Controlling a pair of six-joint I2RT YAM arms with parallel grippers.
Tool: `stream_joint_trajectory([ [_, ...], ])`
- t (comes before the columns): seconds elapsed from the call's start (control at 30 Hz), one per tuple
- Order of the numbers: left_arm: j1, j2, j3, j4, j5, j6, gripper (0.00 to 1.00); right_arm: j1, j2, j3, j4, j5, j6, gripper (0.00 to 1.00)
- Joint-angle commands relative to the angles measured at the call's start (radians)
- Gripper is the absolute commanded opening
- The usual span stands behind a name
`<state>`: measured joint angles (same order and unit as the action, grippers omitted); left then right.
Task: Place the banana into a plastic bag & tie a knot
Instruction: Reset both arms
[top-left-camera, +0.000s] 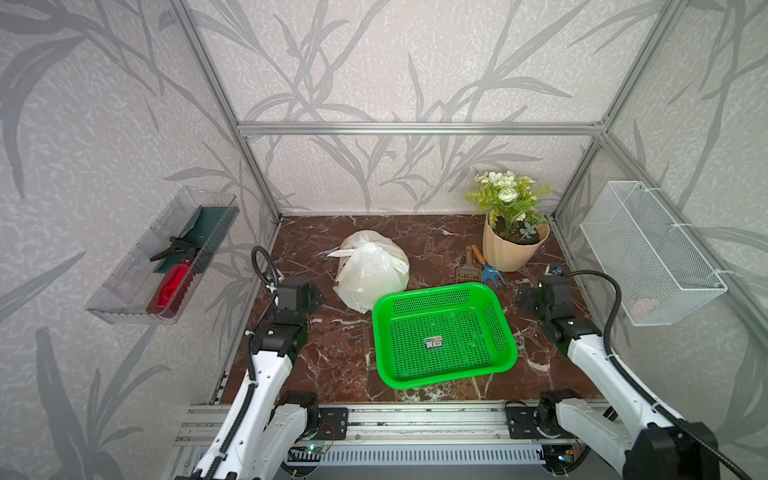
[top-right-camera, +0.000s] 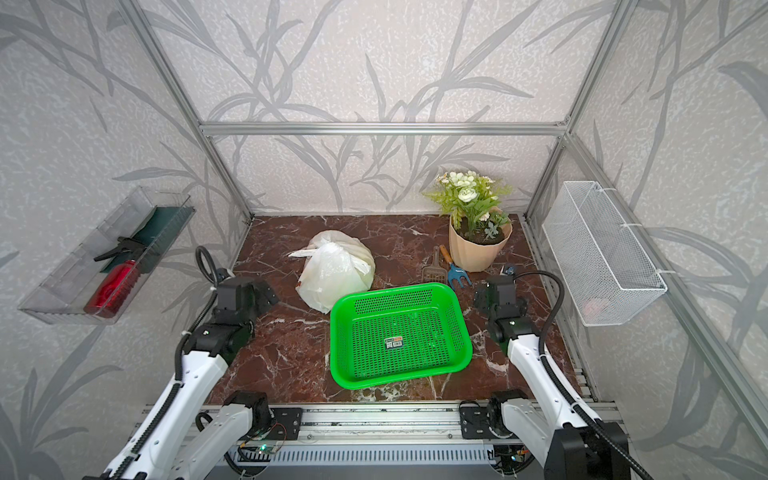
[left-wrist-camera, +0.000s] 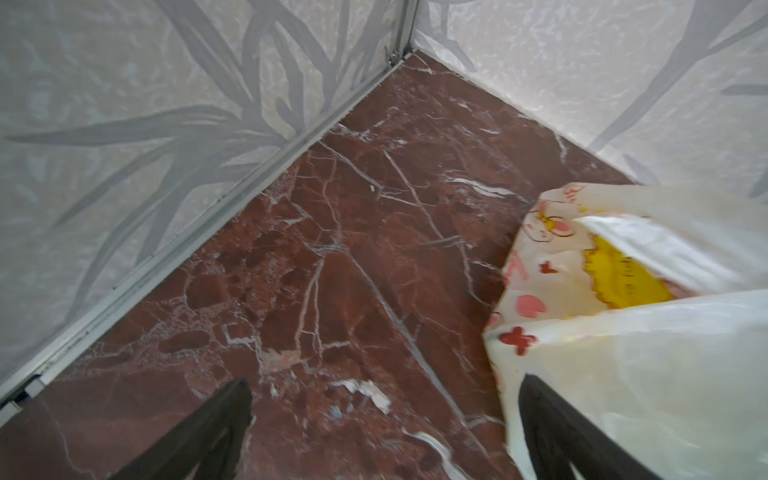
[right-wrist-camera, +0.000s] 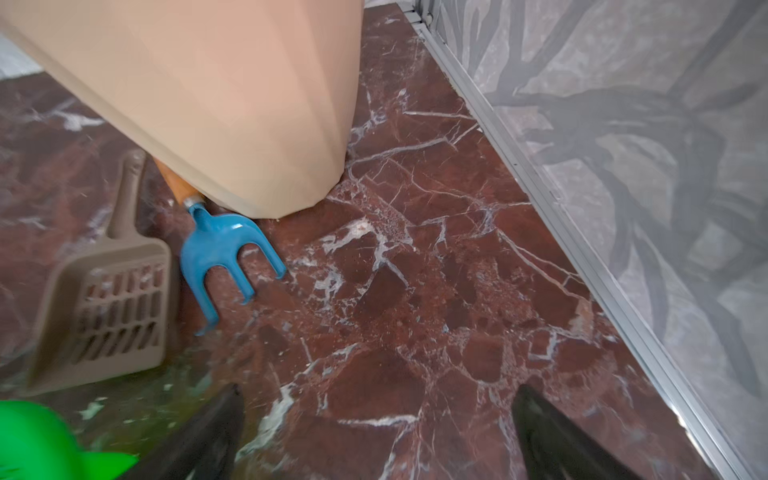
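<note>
- Where the marble tabletop (top-left-camera: 332, 357) runs toward the back wall, we see the plastic bag (top-left-camera: 372, 272) lying bunched, just behind the green perforated basket (top-left-camera: 444, 334).
- Its twisted handles, the knot (top-left-camera: 353, 251), poke out pointed ends on top.
- Our left tool (left-wrist-camera: 386, 432) stands wide and holds nothing; one finger (left-wrist-camera: 552, 432) sits just beside the bag.
- Our right tool (right-wrist-camera: 374, 436) gapes wide too, empty, near the blue hand rake (right-wrist-camera: 224, 257) and the beige flower pot (right-wrist-camera: 216, 104).

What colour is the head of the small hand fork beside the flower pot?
Blue. The hand fork shows best in the right wrist view.
</note>
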<state>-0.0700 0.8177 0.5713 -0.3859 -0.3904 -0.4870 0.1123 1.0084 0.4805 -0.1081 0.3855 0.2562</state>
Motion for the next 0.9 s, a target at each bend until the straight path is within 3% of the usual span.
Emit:
stream_joint_trajectory([
  [0.0,-0.002,0.068,-0.079,0.314,-0.075,0.267,0.99,0.012,0.108,-0.05,0.457,0.052,-0.139,0.99],
  [0.13,-0.001,0.232,-0.142,0.646,0.031,0.404,1.0,0.015,0.298,-0.071,0.705,-0.053,-0.261,0.99],
  [0.27,0.009,0.509,-0.138,0.944,0.095,0.474,0.99,0.015,0.516,-0.102,1.043,-0.105,-0.284,0.99],
  [0.37,0.008,0.653,-0.086,1.046,0.061,0.479,0.99,0.02,0.506,-0.038,0.879,-0.154,-0.288,0.99],
  [0.47,0.03,0.724,-0.076,1.107,0.023,0.442,0.99,0.016,0.546,-0.133,1.078,-0.202,-0.305,0.99],
  [0.53,0.035,0.694,-0.133,1.164,0.021,0.421,0.99,0.003,0.603,-0.196,1.289,-0.32,-0.342,0.99],
  [0.57,0.035,0.685,-0.185,1.222,0.019,0.405,0.99,0.003,0.583,-0.202,1.272,-0.323,-0.342,0.99],
  [0.63,0.035,0.789,-0.294,1.594,0.03,0.452,0.99,0.001,0.577,-0.201,1.258,-0.316,-0.337,0.99],
  [0.67,0.026,0.784,-0.316,1.634,0.018,0.459,0.99,0.002,0.595,-0.199,1.29,-0.321,-0.339,0.99],
  [0.8,0.035,0.733,-0.226,1.363,0.041,0.429,0.99,0.001,0.594,-0.207,1.294,-0.308,-0.337,0.99],
  [0.87,0.045,0.762,-0.205,1.382,0.052,0.436,0.99,0.001,0.592,-0.239,1.345,-0.312,-0.337,0.99],
])
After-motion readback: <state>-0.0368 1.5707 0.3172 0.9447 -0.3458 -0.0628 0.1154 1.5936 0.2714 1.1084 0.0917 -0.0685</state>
